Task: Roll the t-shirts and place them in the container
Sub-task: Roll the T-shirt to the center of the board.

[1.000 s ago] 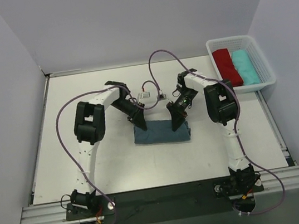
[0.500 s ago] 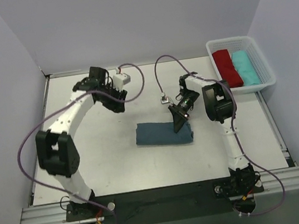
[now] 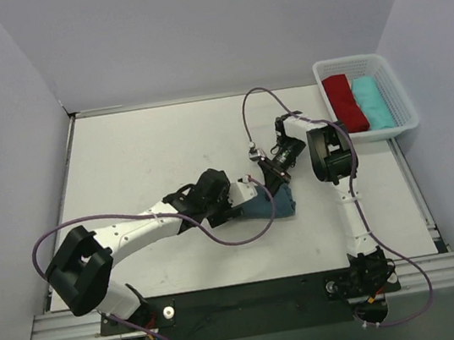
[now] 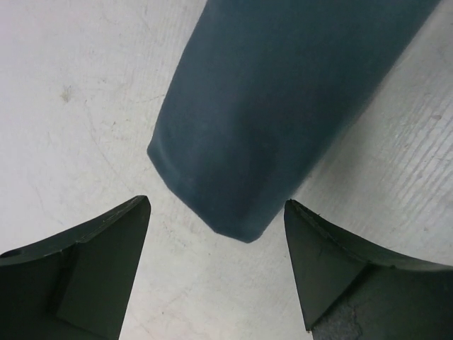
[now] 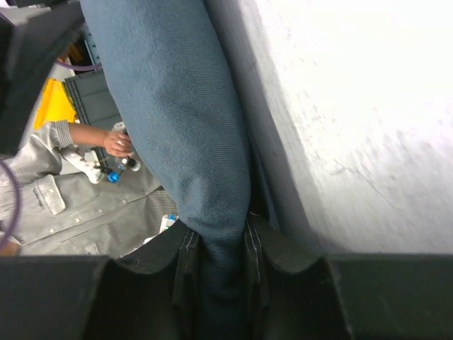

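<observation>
The slate-blue t-shirt [image 3: 273, 201] lies rolled into a bundle on the white table, mid-right. My right gripper [image 3: 273, 178] is shut on its far end; in the right wrist view the cloth [image 5: 191, 142] is pinched between both fingers. My left gripper [image 3: 247, 201] is open at the roll's left end. In the left wrist view the roll's blunt end [image 4: 283, 106] lies just ahead of the two spread fingertips [image 4: 106, 234], without touching them. The white tag is hidden.
A white basket [image 3: 392, 85] at the back right holds a red roll [image 3: 345, 101] and a teal roll [image 3: 371, 101]. Purple cables loop over the table beside both arms. The left arm [image 3: 134, 231] stretches low across the near table.
My left arm swung away and back to the roll's left end, gripper open. My right gripper stayed on the roll, which is now partly hidden by my left gripper in the top view.
</observation>
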### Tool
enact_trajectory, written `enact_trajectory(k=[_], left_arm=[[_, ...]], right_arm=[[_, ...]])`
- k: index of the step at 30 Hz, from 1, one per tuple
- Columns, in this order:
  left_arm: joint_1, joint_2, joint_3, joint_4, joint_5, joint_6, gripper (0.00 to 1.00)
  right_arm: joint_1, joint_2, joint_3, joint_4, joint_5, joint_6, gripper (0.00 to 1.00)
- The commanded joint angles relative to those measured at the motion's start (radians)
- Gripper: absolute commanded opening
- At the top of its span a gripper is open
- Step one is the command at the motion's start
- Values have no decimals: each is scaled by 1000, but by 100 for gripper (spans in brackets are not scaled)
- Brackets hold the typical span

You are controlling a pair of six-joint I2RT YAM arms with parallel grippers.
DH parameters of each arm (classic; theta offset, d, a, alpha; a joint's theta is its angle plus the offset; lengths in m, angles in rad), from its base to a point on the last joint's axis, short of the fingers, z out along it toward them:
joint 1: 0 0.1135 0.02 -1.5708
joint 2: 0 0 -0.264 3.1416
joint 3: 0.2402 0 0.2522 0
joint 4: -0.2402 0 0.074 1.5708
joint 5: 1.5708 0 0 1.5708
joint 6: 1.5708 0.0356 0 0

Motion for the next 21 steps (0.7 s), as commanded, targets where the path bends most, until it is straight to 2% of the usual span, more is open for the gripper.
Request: enact_trajectory(k=[1, 11, 14, 16, 21], left_arm=[[-52, 2, -44, 189, -32, 34, 88], [-75, 146, -3, 215, 97, -15, 86], [-88, 169, -43, 291, 120, 30, 86], [-113, 205, -69, 377, 59, 72, 85], [-115, 258, -121, 521, -11, 198, 70]], right_arm=[[-14, 44, 10, -143, 92, 21, 19], [-31, 62, 25, -141, 74, 55, 19], [-39, 65, 27, -143, 66, 61, 19], [-42, 67, 28, -143, 63, 64, 19], [-43, 72, 30, -143, 58, 70, 19]])
